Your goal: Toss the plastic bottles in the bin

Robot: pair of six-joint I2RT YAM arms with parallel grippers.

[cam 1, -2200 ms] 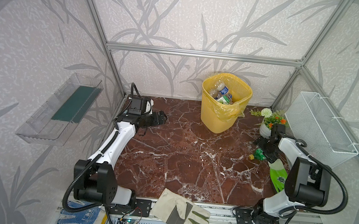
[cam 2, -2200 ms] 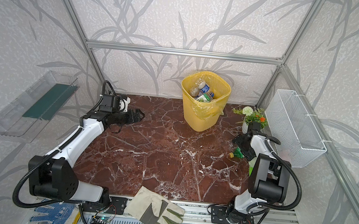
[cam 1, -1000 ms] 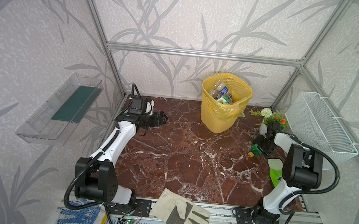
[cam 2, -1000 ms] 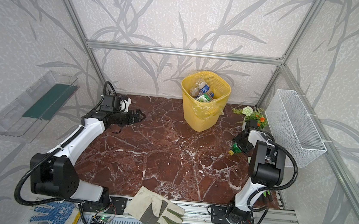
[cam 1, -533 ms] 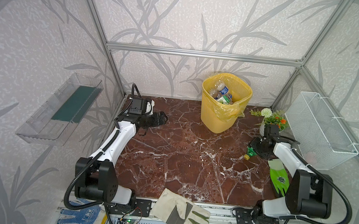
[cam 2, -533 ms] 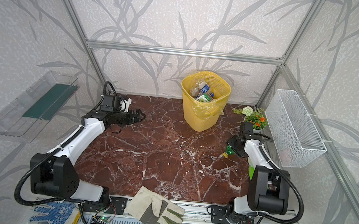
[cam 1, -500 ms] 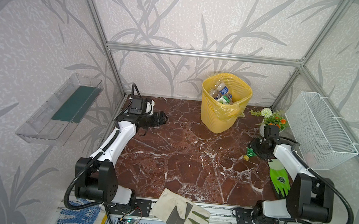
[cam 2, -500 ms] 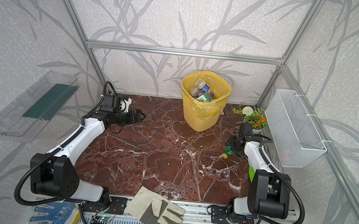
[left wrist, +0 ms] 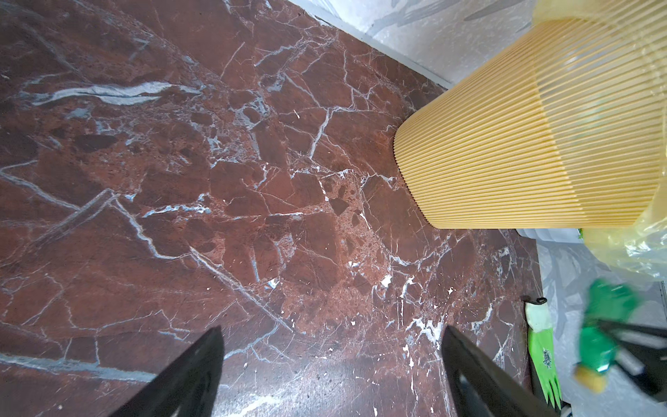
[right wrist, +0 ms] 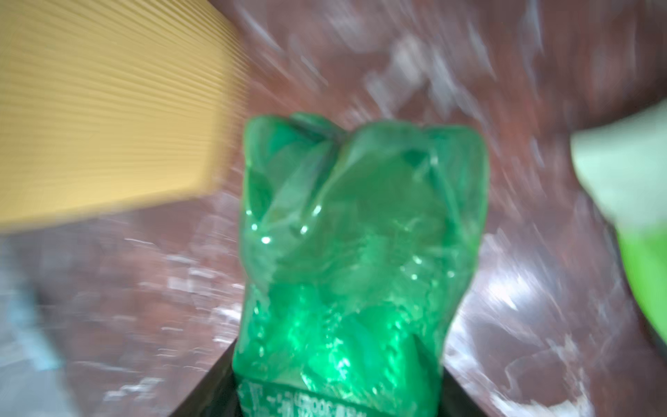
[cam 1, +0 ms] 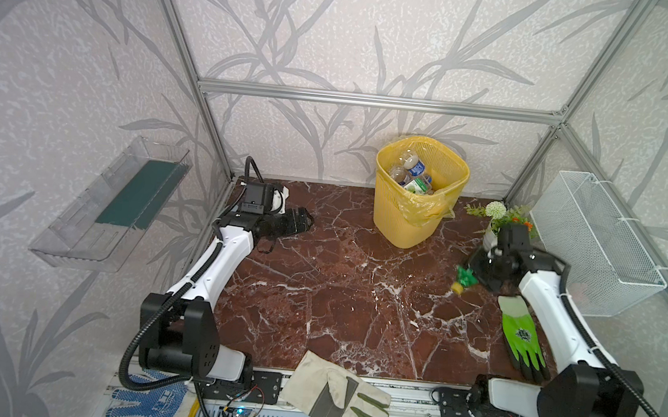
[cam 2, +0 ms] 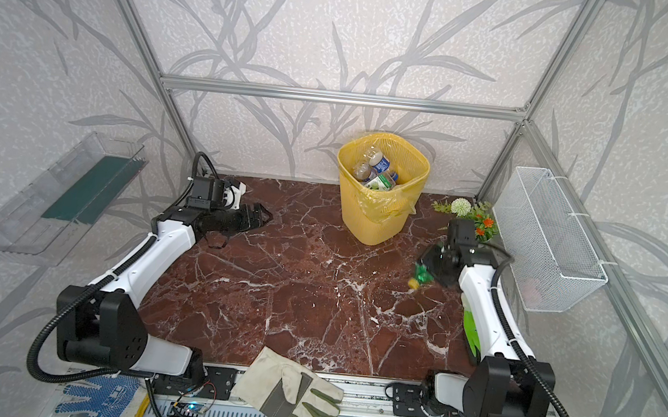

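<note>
The yellow bin (cam 1: 401, 228) (cam 2: 372, 226) stands at the back centre with several plastic bottles (cam 1: 410, 175) (cam 2: 373, 173) inside it. My right gripper (cam 1: 481, 269) (cam 2: 437, 265) (right wrist: 339, 361) is shut on a crushed green bottle (cam 1: 465, 277) (cam 2: 422, 274) (right wrist: 361, 252) with a yellow cap, well above the floor, right of the bin. The left wrist view also shows that green bottle (left wrist: 606, 325). My left gripper (cam 1: 301, 223) (cam 2: 258, 215) (left wrist: 332, 330) stands open and empty at the back left, well above the marble.
A green work glove (cam 1: 520, 336) lies under my right arm. A flower pot (cam 1: 498, 221) stands in the back right corner below a white wire basket (cam 1: 596, 243). A clear tray (cam 1: 115, 201) hangs on the left wall. A beige glove (cam 1: 335, 393) lies at the front edge.
My right gripper has carried the green bottle a little to the left, away from the right wall, and its arm has swung. The left arm has stayed where it was.
</note>
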